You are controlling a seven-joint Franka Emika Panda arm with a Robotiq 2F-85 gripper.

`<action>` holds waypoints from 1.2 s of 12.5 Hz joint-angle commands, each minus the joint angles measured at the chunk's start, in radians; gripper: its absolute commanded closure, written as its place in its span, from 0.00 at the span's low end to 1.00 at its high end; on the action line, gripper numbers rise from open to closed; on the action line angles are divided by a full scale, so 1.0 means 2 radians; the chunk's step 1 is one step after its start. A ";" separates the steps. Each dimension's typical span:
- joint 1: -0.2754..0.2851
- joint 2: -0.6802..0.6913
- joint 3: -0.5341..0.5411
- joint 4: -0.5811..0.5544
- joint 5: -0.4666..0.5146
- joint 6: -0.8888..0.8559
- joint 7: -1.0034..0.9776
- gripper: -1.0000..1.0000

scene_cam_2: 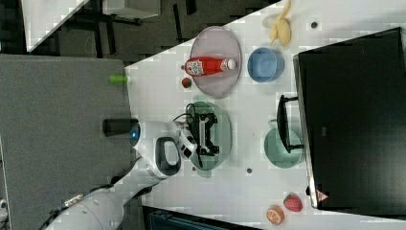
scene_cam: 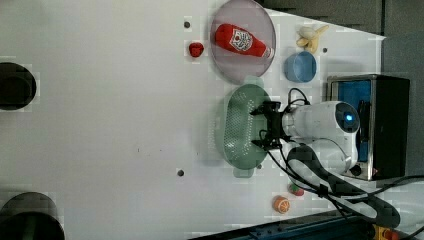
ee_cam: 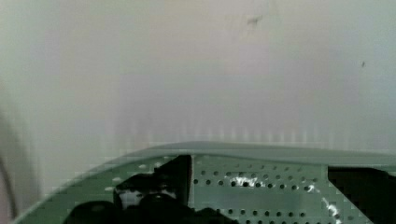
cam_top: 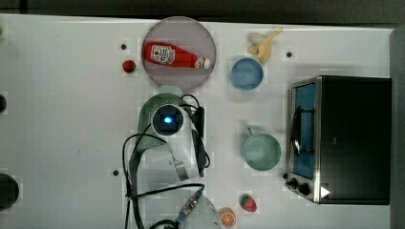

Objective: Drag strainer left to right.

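Your strainer [scene_cam: 239,127] lies on the white table [scene_cam: 110,125], just below the purple plate [scene_cam: 235,65] carrying the ketchup bottle [scene_cam: 241,40] in the left view. In the top view, the green mug [cam_top: 261,151] and blue bowl [cam_top: 247,73] stand to the top view's right, the toaster oven [cam_top: 341,138] beyond; bare table spreads left. Your gripper [scene_cam_2: 207,135] sits inside the strainer with its fingers spread wide, holding nothing. In the top view the arm covers most of the strainer.

No text is reading clearly anywhere. Ketchup bottle [cam_top: 175,56], upper middle of the top view, is carrying a white label with unreadable print. Oven [cam_top: 351,139] is showing a white triangle mark at its lower front corner.
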 commanded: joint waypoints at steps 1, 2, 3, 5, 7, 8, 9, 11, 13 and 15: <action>-0.005 -0.012 -0.019 -0.009 0.007 0.006 -0.063 0.00; -0.006 -0.012 -0.031 -0.010 0.007 0.006 -0.072 0.00; -0.006 -0.012 -0.041 -0.011 0.007 0.006 -0.076 0.00; -0.006 -0.012 -0.060 -0.012 0.007 0.006 -0.086 0.00; -0.007 -0.012 -0.078 -0.012 0.007 0.006 -0.115 0.00; -0.007 -0.012 -0.089 -0.012 0.007 0.006 -0.123 0.00; -0.008 -0.012 -0.099 -0.012 0.007 0.006 -0.129 0.00; -0.008 -0.012 -0.117 -0.012 0.007 0.007 -0.132 0.00; -0.008 -0.011 -0.130 -0.012 0.007 0.012 -0.148 0.00; -0.009 -0.011 -0.141 -0.012 0.007 0.013 -0.158 0.00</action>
